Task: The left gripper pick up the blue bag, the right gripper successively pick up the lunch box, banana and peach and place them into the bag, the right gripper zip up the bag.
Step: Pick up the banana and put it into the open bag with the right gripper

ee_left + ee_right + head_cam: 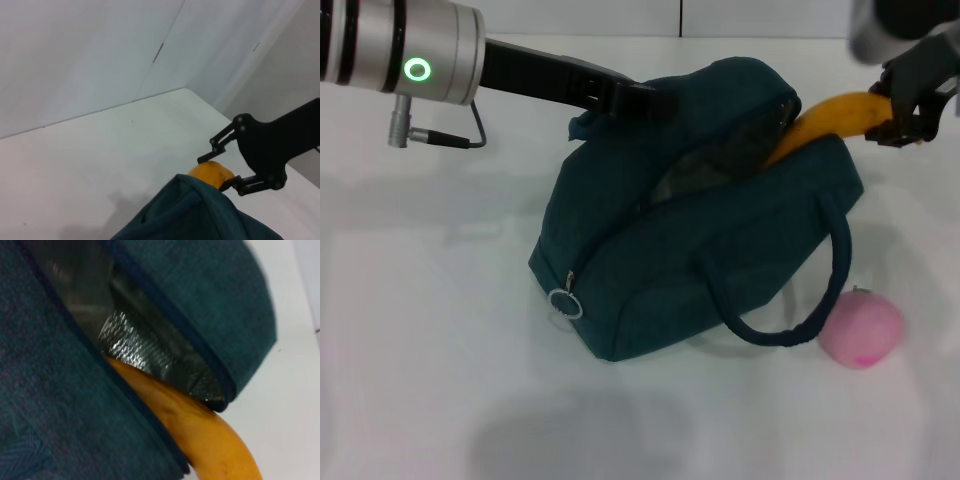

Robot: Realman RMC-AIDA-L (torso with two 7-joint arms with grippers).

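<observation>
The blue bag (pixel 700 240) sits mid-table with its zipper open, showing silvery lining (pixel 135 347). My left gripper (pixel 638 100) is shut on the bag's top rim at the far left side, holding it up. The yellow banana (pixel 832 118) pokes out of the opening, one end inside the bag (pixel 55 405) and the other end in my right gripper (pixel 903 118), which is shut on it at the upper right. In the left wrist view the right gripper (pixel 214 174) clamps the banana (pixel 210 171) just past the bag fabric (pixel 200 217). The pink peach (pixel 861 328) lies on the table by the bag's near right corner. The lunch box is out of view.
A rope handle (pixel 825 285) loops down the bag's front side towards the peach. The metal zipper ring (pixel 565 303) hangs at the bag's near left end. The white table (pixel 420 330) stretches left and in front of the bag.
</observation>
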